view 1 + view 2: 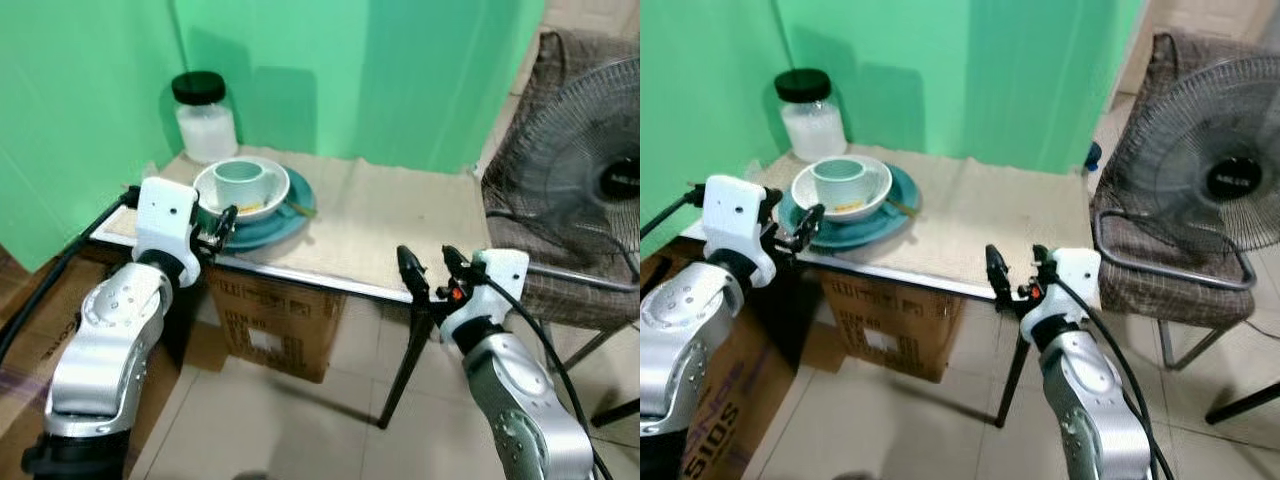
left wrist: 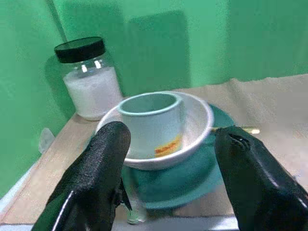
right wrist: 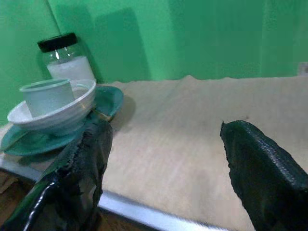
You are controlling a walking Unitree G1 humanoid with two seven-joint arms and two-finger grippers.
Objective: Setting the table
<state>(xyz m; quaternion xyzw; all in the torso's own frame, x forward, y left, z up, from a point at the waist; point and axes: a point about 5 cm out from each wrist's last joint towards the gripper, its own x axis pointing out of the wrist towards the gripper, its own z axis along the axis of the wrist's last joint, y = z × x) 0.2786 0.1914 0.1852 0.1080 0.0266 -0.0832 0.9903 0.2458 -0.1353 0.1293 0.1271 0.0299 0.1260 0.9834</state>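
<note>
A pale green cup [image 1: 238, 181] sits in a white bowl [image 1: 270, 190] on a teal plate [image 1: 285, 225], stacked at the table's [image 1: 400, 225] left corner, likely awaiting unstacking. The left gripper [image 1: 218, 230], fingers spread, lines up at the plate's near edge. The right gripper [image 1: 432, 272], also spread, moves before the table's front edge.

Both arms are silver, built of rounded, glossy segments. Each ends in a white boxy wrist block carrying a gripper of two long black fingers: the left gripper [image 1: 222, 228] and the right gripper [image 1: 433, 267]. A black cable runs along each arm to the wrist. The right wrist bears a small red-orange spot, perhaps a light. The fingertips [image 3: 260, 163] look finely textured up close.
</note>
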